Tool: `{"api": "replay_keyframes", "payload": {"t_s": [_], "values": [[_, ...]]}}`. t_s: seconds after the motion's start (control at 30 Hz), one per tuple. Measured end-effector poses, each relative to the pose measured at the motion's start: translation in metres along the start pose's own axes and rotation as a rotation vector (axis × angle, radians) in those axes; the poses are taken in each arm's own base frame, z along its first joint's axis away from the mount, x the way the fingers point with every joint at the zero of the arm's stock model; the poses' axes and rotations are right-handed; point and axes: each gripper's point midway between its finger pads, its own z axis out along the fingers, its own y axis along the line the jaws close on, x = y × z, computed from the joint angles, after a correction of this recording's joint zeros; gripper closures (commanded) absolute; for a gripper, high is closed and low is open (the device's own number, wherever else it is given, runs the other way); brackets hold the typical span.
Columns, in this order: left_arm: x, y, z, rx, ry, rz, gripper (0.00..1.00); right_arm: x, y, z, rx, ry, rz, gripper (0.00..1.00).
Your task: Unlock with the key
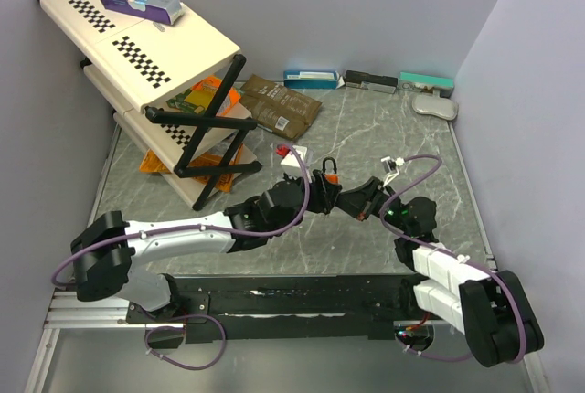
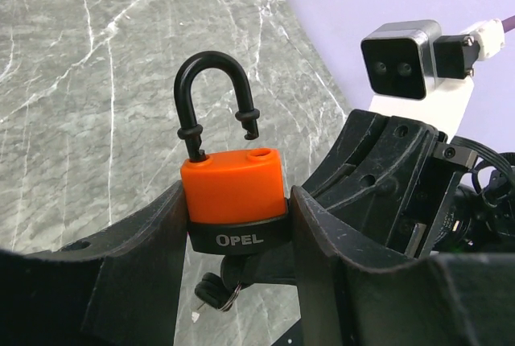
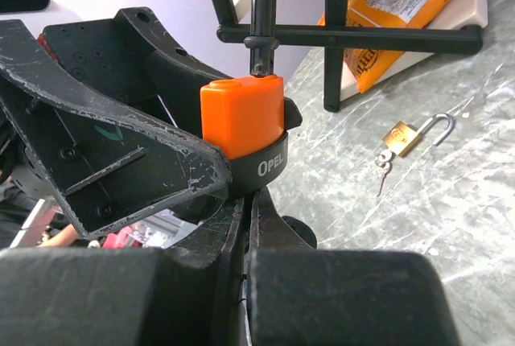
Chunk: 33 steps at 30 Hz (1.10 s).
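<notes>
An orange padlock [image 2: 233, 185] with a black base marked OPEL is clamped between my left gripper's [image 2: 235, 209] fingers, held above the table. It also shows in the top view [image 1: 329, 174] and the right wrist view [image 3: 241, 117]. Its black shackle [image 2: 211, 88] is raised, with one end out of its hole. A black-headed key [image 2: 241, 269] sits in the lock's underside, and a spare key [image 2: 211, 291] hangs from its ring. My right gripper [image 3: 253, 201] is shut just below the lock on the key, whose blade is hidden. My two grippers meet at mid-table, left [image 1: 311, 194] and right [image 1: 355, 199].
A small brass padlock [image 3: 402, 137] with keys lies open on the table beyond. A folding rack [image 1: 155, 55] with orange packets stands at the back left. Boxes [image 1: 311, 78] and a brown pouch [image 1: 279, 105] lie along the back wall.
</notes>
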Motion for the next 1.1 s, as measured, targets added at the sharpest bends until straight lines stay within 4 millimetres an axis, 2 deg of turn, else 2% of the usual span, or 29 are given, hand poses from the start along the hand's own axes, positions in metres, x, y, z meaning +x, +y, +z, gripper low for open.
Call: {"api": "replay_keyframes", "payload": {"t_s": [0.07, 0.17, 0.2, 0.3, 0.5, 0.67, 0.83, 1.0, 1.1], "values": [[0.0, 0.0, 0.0, 0.001, 0.0, 0.0, 0.99, -0.001, 0.0, -0.001, 0.003, 0.001, -0.01, 0.99], [-0.001, -0.001, 0.002, -0.013, 0.017, 0.003, 0.99, -0.002, 0.0, -0.002, 0.019, -0.001, -0.032, 0.83], [-0.002, -0.001, 0.005, -0.019, 0.026, 0.002, 0.99, -0.004, 0.0, -0.003, 0.028, -0.007, -0.044, 0.73], [-0.005, -0.001, 0.013, -0.013, 0.05, -0.029, 0.99, -0.013, -0.005, -0.004, 0.074, -0.044, -0.069, 0.55], [0.001, 0.007, 0.027, -0.01, 0.16, -0.089, 0.99, -0.019, -0.03, -0.013, 0.208, -0.089, -0.11, 0.36], [0.011, 0.027, 0.028, -0.04, 0.238, -0.086, 0.99, -0.019, -0.044, -0.022, 0.281, -0.113, -0.13, 0.27], [0.028, 0.052, 0.021, -0.102, 0.311, -0.059, 0.99, -0.031, -0.046, -0.032, 0.343, -0.167, -0.2, 0.21], [0.049, 0.07, 0.011, -0.083, 0.37, 0.005, 0.99, -0.046, -0.035, -0.03, 0.367, -0.168, -0.253, 0.2], [0.064, 0.08, -0.007, -0.039, 0.417, 0.07, 0.99, -0.052, -0.021, -0.025, 0.328, -0.153, -0.279, 0.18]]}}
